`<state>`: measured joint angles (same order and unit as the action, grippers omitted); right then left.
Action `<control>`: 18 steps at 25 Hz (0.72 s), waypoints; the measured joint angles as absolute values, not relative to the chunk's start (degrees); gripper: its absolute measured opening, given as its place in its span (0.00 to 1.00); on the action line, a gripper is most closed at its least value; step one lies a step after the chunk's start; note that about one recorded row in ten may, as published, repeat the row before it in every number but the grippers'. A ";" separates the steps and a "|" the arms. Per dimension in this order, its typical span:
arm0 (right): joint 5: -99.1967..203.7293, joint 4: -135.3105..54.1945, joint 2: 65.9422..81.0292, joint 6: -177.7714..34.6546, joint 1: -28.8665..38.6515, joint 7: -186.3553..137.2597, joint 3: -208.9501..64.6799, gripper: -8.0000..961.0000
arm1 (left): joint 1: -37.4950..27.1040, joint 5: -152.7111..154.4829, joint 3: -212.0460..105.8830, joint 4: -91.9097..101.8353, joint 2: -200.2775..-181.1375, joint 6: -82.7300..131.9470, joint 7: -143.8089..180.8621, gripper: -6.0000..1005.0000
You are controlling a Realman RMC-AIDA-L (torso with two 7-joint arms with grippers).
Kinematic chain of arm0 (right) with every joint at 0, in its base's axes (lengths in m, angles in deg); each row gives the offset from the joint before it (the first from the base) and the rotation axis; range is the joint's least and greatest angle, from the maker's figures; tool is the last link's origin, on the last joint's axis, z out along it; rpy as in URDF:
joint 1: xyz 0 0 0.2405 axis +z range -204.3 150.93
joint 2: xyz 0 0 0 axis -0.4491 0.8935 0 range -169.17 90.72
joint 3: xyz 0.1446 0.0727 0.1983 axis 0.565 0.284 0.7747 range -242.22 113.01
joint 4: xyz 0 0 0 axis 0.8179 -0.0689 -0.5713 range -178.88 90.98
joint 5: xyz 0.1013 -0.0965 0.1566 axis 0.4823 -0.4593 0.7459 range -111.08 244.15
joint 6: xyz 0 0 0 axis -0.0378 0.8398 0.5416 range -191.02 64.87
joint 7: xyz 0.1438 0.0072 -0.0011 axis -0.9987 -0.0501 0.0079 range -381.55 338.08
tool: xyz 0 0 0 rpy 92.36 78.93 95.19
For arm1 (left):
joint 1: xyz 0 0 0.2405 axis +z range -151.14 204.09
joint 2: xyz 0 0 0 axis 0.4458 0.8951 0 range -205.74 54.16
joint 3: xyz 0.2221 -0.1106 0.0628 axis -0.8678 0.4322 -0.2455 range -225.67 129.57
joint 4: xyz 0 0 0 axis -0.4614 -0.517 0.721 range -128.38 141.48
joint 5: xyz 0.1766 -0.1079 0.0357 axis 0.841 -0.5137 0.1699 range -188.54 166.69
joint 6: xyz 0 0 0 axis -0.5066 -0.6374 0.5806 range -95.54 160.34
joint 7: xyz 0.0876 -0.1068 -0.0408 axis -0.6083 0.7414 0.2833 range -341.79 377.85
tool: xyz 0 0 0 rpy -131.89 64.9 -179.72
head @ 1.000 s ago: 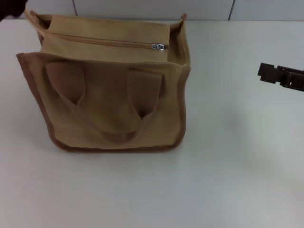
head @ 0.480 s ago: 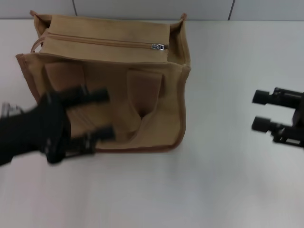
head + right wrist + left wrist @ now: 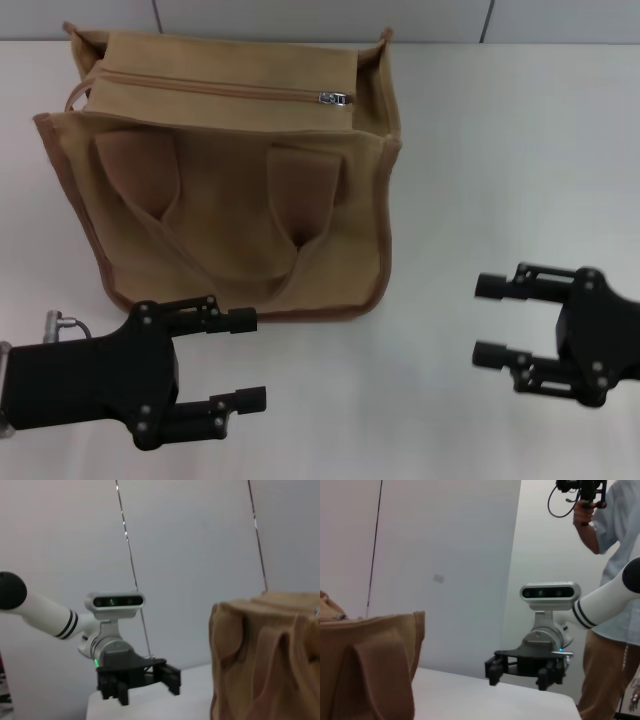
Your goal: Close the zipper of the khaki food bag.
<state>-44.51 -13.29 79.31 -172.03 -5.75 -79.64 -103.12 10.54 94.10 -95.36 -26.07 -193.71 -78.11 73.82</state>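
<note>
In front of the khaki food bag: left hand; to its right: right hand; both open.

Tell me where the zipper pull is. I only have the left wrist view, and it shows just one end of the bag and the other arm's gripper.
Observer: In the head view the silver pull tab sits on the zipper, near the right end of the khaki food bag's top panel.
Operator: And my left gripper? I can't see its fingers.
Observer: The left gripper is open, in front of the bag's near face and not touching it.
Operator: How far off is the right one?
Observer: The right gripper is open, to the right of the bag and clear of it, nearer the robot than the pull tab.
</note>
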 joint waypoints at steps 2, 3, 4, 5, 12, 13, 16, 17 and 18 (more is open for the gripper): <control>-45.65 -13.63 79.52 -170.80 -5.66 -79.49 -103.20 0.68 | 10.74 94.36 -95.52 -24.93 -193.77 -77.05 72.38 0.70; -46.32 -13.81 79.63 -170.04 -5.55 -79.48 -103.34 0.68 | 10.78 94.38 -95.54 -24.71 -193.77 -76.83 72.16 0.70; -47.33 -14.73 79.69 -168.81 -5.09 -79.33 -103.59 0.68 | 10.84 94.43 -95.57 -24.33 -193.78 -76.43 71.92 0.70; -47.33 -14.73 79.69 -168.81 -5.09 -79.33 -103.59 0.68 | 10.84 94.43 -95.57 -24.33 -193.78 -76.43 71.92 0.70; -48.67 -18.04 79.90 -166.61 -4.22 -76.02 -105.52 0.68 | 10.53 94.62 -95.65 -22.47 -194.22 -75.92 70.76 0.70; -48.68 -18.23 79.91 -166.55 -4.17 -75.87 -105.63 0.68 | 10.59 94.63 -95.69 -22.46 -194.29 -75.90 70.76 0.70; -48.70 -18.47 79.93 -166.11 -4.10 -75.70 -105.69 0.68 | 10.70 94.66 -95.77 -22.09 -194.34 -75.88 70.74 0.70; -48.71 -18.55 79.93 -165.92 -4.10 -75.69 -105.69 0.68 | 10.62 94.67 -95.77 -21.73 -194.32 -75.88 70.74 0.70; -48.72 -18.85 79.96 -165.65 -4.14 -75.67 -105.68 0.68 | 10.50 94.67 -95.77 -21.29 -194.27 -75.88 70.73 0.70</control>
<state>-48.72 -18.85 79.96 -165.65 -4.14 -75.67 -105.68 10.50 94.67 -95.77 -21.29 -194.27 -75.88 70.73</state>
